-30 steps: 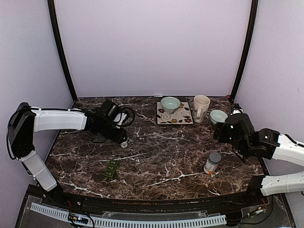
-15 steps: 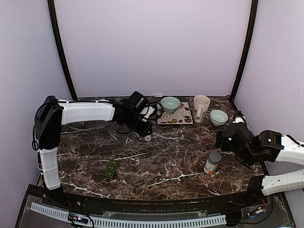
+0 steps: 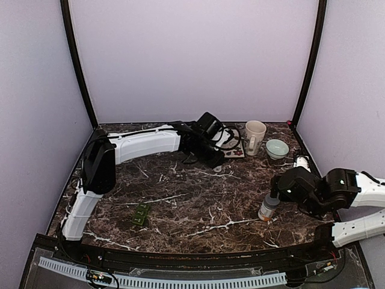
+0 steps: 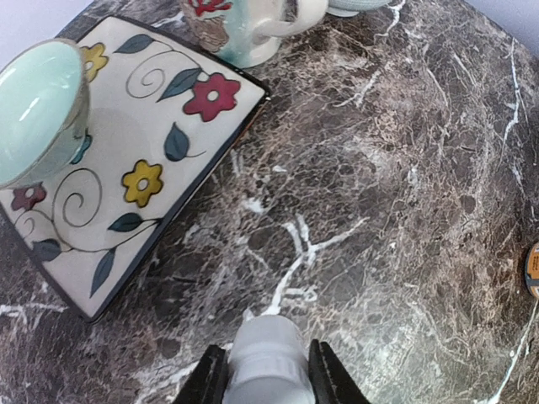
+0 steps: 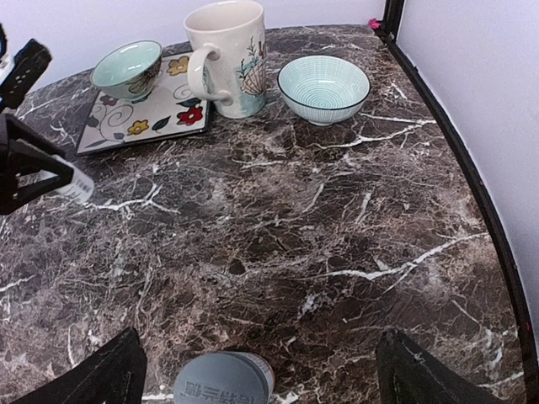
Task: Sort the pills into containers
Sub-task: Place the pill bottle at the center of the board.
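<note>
Two pincers hang over the marble bench (image 3: 198, 198). We see the left pincer (image 4: 268, 383) clamped on a small white bottle (image 5: 77, 183) just beside the flowered plate (image 4: 126, 151) at 12 o'clock. The right pincer (image 5: 257, 374) has its fingers spread wide on either side of a grey-capped bottle (image 3: 269, 206) at 4 o'clock, touching nothing. The dark-green pill organiser (image 3: 141, 214) lies at 7 o'clock, well apart from both.

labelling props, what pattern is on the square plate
The plate: white with red and yellow flowers, dark leaves; left wrist view.
</note>
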You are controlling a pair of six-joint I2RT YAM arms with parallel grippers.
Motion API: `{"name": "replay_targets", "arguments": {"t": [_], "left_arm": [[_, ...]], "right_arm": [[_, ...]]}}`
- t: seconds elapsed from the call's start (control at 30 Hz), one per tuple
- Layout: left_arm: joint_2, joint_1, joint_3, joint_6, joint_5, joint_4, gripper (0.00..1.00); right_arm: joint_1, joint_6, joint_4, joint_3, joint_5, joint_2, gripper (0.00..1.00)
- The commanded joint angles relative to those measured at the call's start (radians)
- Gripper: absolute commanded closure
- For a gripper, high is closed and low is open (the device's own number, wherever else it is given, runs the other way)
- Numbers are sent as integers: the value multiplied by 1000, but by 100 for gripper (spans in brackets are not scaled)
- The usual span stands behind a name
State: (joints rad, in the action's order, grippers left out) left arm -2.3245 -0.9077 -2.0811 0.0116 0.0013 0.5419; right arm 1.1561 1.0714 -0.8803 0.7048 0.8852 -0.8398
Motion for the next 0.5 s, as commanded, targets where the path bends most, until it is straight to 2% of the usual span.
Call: {"name": "replay_targets", "arguments": {"t": [0.0, 0.47], "left_arm": [[-65, -34, -124, 38, -17, 69, 100], [-183, -93, -266, 69, -3, 24, 100]], "right_arm": [[40, 60, -31, 21, -13, -20, 4], [95, 136, -23, -11, -69, -74, 3]]}}
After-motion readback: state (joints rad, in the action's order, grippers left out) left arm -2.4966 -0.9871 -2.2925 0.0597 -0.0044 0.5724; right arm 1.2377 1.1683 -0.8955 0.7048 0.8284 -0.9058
